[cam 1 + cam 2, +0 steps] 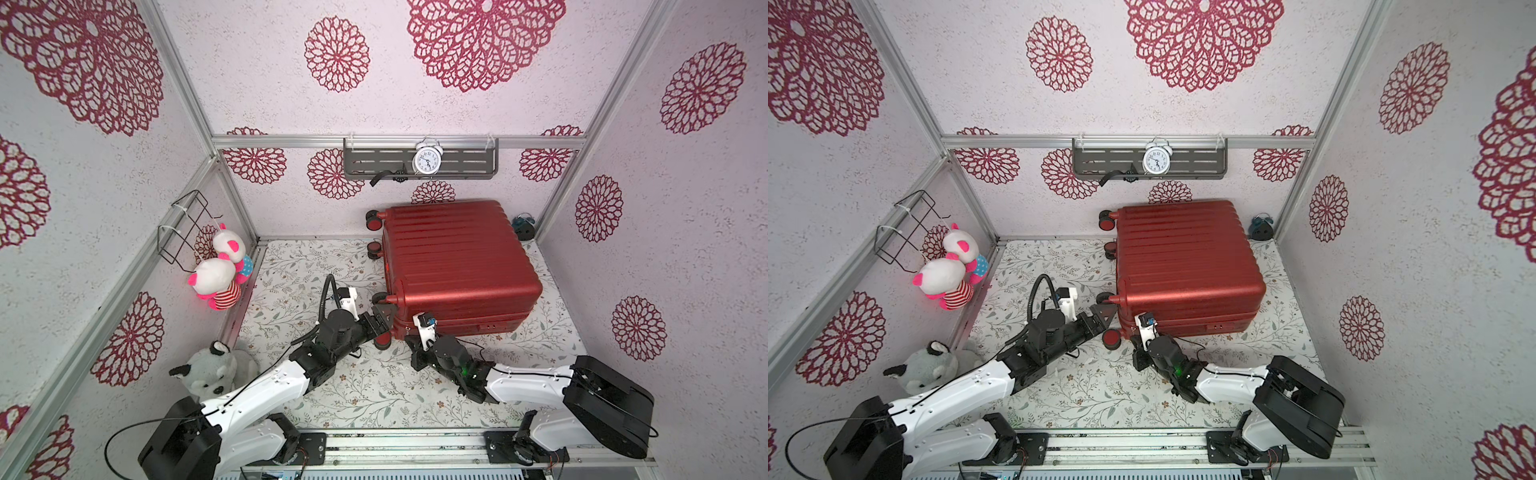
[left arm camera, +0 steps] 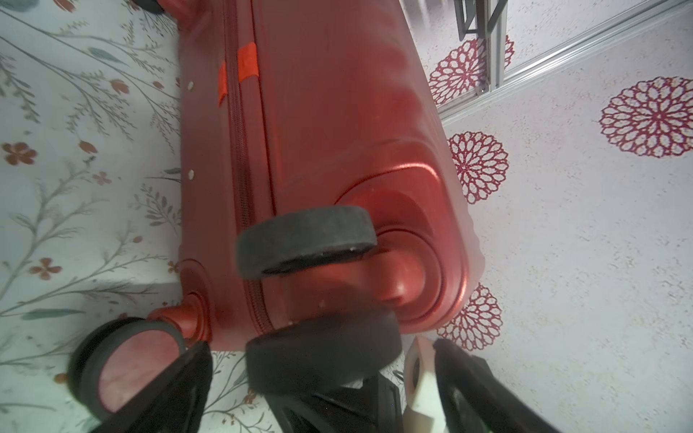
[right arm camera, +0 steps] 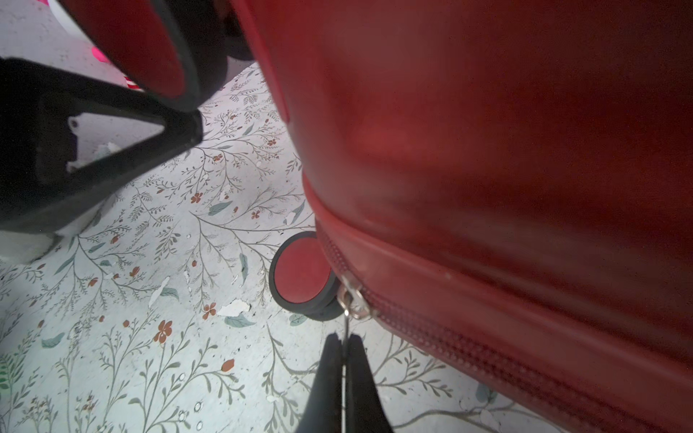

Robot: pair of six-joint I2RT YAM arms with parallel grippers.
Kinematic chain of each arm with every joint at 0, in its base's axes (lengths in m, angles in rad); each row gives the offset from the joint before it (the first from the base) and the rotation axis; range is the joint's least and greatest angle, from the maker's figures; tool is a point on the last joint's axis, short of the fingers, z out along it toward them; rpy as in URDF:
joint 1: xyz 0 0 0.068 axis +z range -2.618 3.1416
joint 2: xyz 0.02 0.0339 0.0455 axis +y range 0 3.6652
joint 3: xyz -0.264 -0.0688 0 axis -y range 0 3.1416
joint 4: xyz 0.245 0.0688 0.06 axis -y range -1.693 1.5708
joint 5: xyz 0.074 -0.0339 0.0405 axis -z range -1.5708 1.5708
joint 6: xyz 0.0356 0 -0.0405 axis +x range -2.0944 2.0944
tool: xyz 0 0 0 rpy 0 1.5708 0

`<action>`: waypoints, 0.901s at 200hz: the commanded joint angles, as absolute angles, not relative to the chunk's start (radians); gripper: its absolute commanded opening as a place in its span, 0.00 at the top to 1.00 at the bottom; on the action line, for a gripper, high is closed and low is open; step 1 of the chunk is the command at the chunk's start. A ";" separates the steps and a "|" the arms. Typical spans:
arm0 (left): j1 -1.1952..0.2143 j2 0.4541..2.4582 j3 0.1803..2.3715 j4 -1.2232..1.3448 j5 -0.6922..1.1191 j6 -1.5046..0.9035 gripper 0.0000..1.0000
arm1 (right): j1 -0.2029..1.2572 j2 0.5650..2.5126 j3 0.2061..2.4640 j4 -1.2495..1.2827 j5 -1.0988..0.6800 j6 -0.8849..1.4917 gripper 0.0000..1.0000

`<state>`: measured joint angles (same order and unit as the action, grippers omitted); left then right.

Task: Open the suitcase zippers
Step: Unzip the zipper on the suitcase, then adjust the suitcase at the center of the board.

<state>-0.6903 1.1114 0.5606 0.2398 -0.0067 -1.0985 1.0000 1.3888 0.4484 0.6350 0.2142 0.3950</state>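
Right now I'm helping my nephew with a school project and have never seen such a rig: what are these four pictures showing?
Two robot arms work at a table with a flowered cover. Two pictures come from two cameras overhead; the other two from small cameras on each arm's wrist. A red suitcase lies flat on the table. The right gripper, a two-fingered clamp, is shut on the zipper pull. The left gripper is open, its fingers either side of a wheel, holding nothing.

Left gripper [image 1: 384, 322] jaws spread wide, right gripper [image 3: 344, 346] pinched closed
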 commanded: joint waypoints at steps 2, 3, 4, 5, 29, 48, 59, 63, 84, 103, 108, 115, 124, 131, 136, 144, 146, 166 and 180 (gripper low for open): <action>-0.620 1.065 0.580 0.142 0.011 -1.053 0.03 | 1.037 1.356 0.433 0.616 0.140 0.438 1.00; -0.616 1.065 0.580 0.141 0.012 -1.053 0.03 | 1.036 1.354 0.432 0.615 0.140 0.439 1.00; -0.612 1.062 0.580 0.140 0.014 -1.052 0.03 | 1.036 1.353 0.431 0.615 0.140 0.440 1.00; -0.609 1.061 0.580 0.138 0.015 -1.051 0.02 | 1.036 1.352 0.431 0.614 0.140 0.441 1.00; -0.513 1.039 0.598 0.109 0.059 -1.028 0.01 | 1.037 1.328 0.419 0.600 0.145 0.454 1.00; -0.420 1.056 0.635 0.110 0.127 -1.016 0.00 | 1.037 1.320 0.411 0.596 0.152 0.453 1.00; -0.362 1.084 0.667 0.125 0.178 -1.015 0.01 | 1.037 1.319 0.409 0.597 0.154 0.453 1.00; -0.343 1.097 0.680 0.130 0.199 -1.017 0.01 | 1.038 1.319 0.408 0.599 0.154 0.450 1.00; -0.260 1.193 0.757 0.179 0.287 -1.030 0.01 | 1.037 1.331 0.411 0.605 0.158 0.448 1.00; -0.209 1.305 0.844 0.227 0.352 -1.047 0.01 | 1.038 1.344 0.414 0.615 0.153 0.447 1.00; -0.198 1.340 0.869 0.236 0.370 -1.055 0.01 | 1.038 1.345 0.416 0.615 0.153 0.448 1.00; -0.185 1.387 0.904 0.261 0.400 -1.067 0.01 | 1.037 1.349 0.420 0.617 0.150 0.447 1.00; -0.167 1.453 0.948 0.294 0.433 -1.088 0.01 | 1.037 1.352 0.423 0.617 0.149 0.445 1.00; -0.154 1.503 0.981 0.317 0.455 -1.107 0.01 | 1.037 1.353 0.426 0.615 0.148 0.445 1.00; -0.147 1.542 1.004 0.345 0.475 -1.121 0.01 | 1.037 1.355 0.426 0.615 0.149 0.444 1.00; -0.138 1.601 1.040 0.395 0.507 -1.148 0.01 | 1.037 1.356 0.430 0.614 0.146 0.442 1.00; -0.135 1.616 1.051 0.405 0.516 -1.154 0.01 | 1.038 1.356 0.431 0.613 0.145 0.443 1.00; -0.124 1.754 1.156 0.478 0.565 -1.210 0.01 | 1.037 1.355 0.433 0.613 0.146 0.441 1.00; -0.124 1.844 1.245 0.492 0.591 -1.239 0.01 | 1.037 1.354 0.434 0.609 0.145 0.441 1.00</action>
<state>-0.1322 1.7378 1.1378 0.3782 0.4908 -1.1614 1.0065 1.3472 0.4206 0.6315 0.2131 0.4461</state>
